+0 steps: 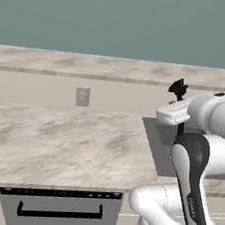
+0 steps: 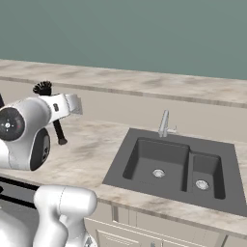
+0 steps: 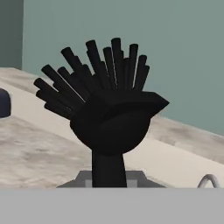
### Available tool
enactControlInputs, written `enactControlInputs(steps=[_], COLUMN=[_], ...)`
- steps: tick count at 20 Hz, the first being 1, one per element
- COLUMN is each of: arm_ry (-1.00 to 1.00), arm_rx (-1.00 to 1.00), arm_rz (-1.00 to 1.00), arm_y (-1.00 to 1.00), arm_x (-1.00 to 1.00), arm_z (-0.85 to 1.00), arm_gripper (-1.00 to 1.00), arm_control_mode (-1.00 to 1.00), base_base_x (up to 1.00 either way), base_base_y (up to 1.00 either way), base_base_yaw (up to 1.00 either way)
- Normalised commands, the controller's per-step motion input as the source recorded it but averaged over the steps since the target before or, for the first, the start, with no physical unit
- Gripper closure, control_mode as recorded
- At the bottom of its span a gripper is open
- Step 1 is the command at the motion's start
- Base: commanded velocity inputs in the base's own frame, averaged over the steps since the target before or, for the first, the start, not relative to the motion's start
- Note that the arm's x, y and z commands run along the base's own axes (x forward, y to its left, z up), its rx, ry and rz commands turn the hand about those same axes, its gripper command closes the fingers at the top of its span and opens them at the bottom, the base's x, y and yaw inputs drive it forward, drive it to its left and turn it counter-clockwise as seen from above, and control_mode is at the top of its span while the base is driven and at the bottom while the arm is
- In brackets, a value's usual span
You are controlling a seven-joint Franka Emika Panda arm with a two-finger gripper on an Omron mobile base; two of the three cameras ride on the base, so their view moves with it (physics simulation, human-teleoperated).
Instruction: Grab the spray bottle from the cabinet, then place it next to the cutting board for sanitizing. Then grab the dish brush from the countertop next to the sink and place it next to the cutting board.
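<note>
My gripper (image 1: pixel 179 109) is shut on the dish brush (image 1: pixel 178 88), holding it upright above the countertop (image 1: pixel 56 137) just left of the sink (image 1: pixel 157 140). In the right base view the gripper (image 2: pixel 54 112) clamps the thin black handle, with the bristly head of the dish brush (image 2: pixel 42 88) above the hand and the handle's end hanging below. The hand view looks straight at the brush head (image 3: pixel 109 118), bristles fanned upward. The dark grey double-basin sink (image 2: pixel 120 169) with its silver faucet (image 2: pixel 165 124) lies to the right. The spray bottle and cutting board are out of view.
A wall outlet (image 1: pixel 82 96) sits on the backsplash. A dishwasher front (image 1: pixel 56 210) with a black handle lies under the counter's front edge. A dark blue object (image 3: pixel 3 103) shows at the left edge of the hand view. A raised stone ledge (image 2: pixel 144 84) runs along the back.
</note>
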Motion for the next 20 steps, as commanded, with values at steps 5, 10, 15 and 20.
enactControlInputs(steps=[5, 10, 15, 20], arm_ry=[-0.04, 0.01, 0.0, 0.0], arm_rx=[0.09, 0.04, 0.0, 0.0], arm_rz=[0.0, 0.0, 0.0, 0.0], arm_y=[-0.19, -0.33, 0.0, 0.0], arm_x=[-1.0, -0.91, 0.0, 0.0], arm_z=[0.22, 0.18, 0.0, 0.0], arm_gripper=[1.0, 1.0, 1.0, 1.0], arm_control_mode=[-1.0, -1.0, 1.0, 1.0], base_base_x=[0.0, 0.0, -0.64, -0.68], base_base_y=[0.0, 0.0, -0.55, -0.95], base_base_yaw=[0.0, 0.0, -0.06, -0.22])
